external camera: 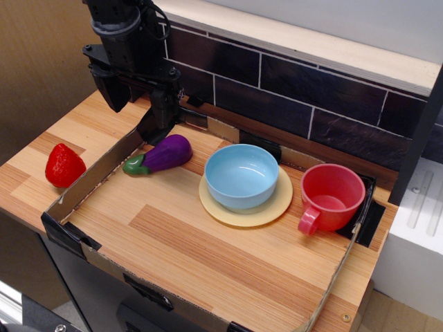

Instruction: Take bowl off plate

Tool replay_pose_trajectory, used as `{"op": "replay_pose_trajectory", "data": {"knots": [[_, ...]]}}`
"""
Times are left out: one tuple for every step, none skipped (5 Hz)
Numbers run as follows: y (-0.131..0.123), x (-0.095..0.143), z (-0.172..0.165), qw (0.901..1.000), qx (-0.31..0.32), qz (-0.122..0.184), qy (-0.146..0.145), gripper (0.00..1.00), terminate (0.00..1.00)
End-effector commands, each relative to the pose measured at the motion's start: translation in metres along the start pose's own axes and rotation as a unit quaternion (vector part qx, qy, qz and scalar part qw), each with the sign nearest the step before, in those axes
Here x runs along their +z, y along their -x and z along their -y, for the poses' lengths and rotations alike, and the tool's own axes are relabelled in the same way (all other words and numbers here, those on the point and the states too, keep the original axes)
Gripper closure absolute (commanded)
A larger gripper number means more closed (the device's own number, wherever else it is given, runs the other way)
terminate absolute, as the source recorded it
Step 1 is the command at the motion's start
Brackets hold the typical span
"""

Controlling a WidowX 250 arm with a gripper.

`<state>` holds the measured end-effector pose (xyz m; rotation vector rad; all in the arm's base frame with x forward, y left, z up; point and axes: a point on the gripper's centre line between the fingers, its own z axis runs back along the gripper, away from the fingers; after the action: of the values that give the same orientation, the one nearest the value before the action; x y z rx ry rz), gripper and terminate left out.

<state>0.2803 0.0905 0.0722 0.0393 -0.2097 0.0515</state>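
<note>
Black robot hand (142,104) hangs upper left of the frame, pointing down, fingers parted, grasping nothing. Round light-blue plastic bowl (241,176) sits on the flat pale yellow plastic plate (278,205) at frame centre, well apart from the hand, lower right of it. Purple toy eggplant (160,155) lies between them on the wooden worktop (208,256). Red mug (330,197) right of plate.

Wood-grain bench (208,256), light planks, with low cardboard edging (90,181) around the work area. Behind it a dark tiled backsplash (304,90) with pale grout, capped by a light wooden ledge (311,43). Tan wall (34,62) at left. White unit (415,242) at right. Lighting even.
</note>
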Motion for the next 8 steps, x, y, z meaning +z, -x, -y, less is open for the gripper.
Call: {"op": "replay_pose_trajectory", "data": {"knots": [[0.0, 0.0, 0.0, 1.0, 0.0, 0.0, 0.0, 0.0, 0.0], [0.008, 0.0, 0.022, 0.999, 0.044, -0.009, 0.005, 0.0, 0.0], [0.011, 0.0, 0.041, 0.9954, 0.087, -0.033, 0.023, 0.0, 0.0], [0.012, -0.002, 0.056, 0.9936, 0.1, -0.042, 0.033, 0.0, 0.0], [0.01, -0.011, 0.071, 0.9928, 0.108, -0.044, 0.029, 0.0, 0.0], [0.007, -0.021, 0.081, 0.9935, 0.107, -0.035, 0.019, 0.0, 0.0], [0.006, -0.034, 0.084, 0.9939, 0.104, -0.034, 0.003, 0.0, 0.0], [0.004, -0.042, 0.081, 0.9935, 0.11, -0.031, -0.007, 0.0, 0.0]]}}
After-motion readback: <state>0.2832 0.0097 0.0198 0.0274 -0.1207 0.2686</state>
